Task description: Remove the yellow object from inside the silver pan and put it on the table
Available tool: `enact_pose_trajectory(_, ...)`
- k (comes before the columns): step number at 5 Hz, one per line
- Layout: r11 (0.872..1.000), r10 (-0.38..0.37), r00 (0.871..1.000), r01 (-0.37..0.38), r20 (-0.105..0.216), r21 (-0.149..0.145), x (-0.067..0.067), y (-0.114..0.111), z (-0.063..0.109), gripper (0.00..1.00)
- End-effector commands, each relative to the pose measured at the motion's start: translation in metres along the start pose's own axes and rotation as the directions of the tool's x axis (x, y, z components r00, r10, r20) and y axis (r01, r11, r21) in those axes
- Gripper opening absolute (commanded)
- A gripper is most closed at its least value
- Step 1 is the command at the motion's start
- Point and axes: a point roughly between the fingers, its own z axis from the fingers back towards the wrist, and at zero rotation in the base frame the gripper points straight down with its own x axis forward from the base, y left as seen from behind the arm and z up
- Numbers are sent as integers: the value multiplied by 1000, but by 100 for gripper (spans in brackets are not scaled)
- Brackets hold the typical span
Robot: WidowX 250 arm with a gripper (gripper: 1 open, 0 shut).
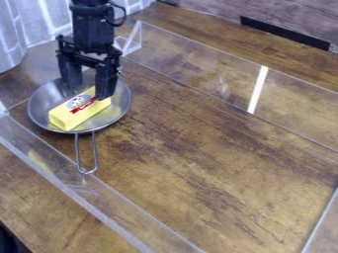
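A yellow object (74,112), a butter-like block with a red and white label on top, lies inside the silver pan (42,103) at the left of the table (211,138). The pan's wire handle (85,153) points toward the front edge. My black gripper (87,87) hangs straight down over the far end of the block, open, with one finger on each side of that end. Nothing is gripped between the fingers.
Clear glossy strips cross the tabletop, one running diagonally along the front left (79,193) and another behind the pan (199,84). A metal cylinder (8,44) stands at the left edge. A dark wall (284,15) runs along the back.
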Motion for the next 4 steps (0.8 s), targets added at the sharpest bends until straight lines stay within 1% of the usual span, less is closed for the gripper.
enact_pose_trajectory(1, 999, 29, 995, -31, 100, 15, -5, 8, 33, 100)
enact_pose_trajectory(4, 999, 37, 993, -37, 109, -2, -8, 7, 33, 100)
